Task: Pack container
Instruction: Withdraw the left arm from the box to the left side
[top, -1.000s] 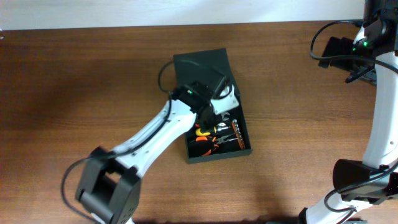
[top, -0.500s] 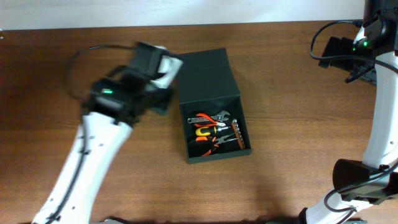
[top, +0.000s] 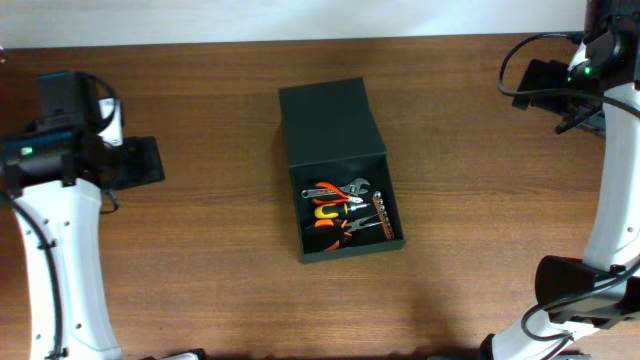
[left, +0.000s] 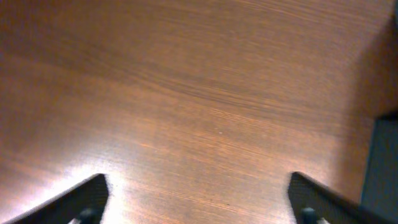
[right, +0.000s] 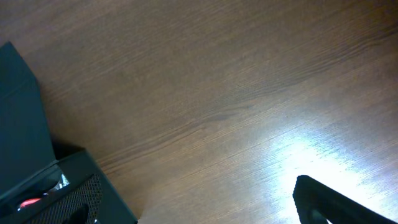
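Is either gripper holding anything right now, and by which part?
Nothing, as far as shown. The left gripper has its jaws wide apart over bare table; the right gripper shows two fingers, touching nothing.

Overhead view: even, moderately bright light, sharp focus throughout, the tabletop (top: 450, 150) darker toward upper left. Left wrist view: soft and slightly blurred, with a pale glare patch at lower left. Right wrist view: strong white glare at lower right, wood grain otherwise clear.
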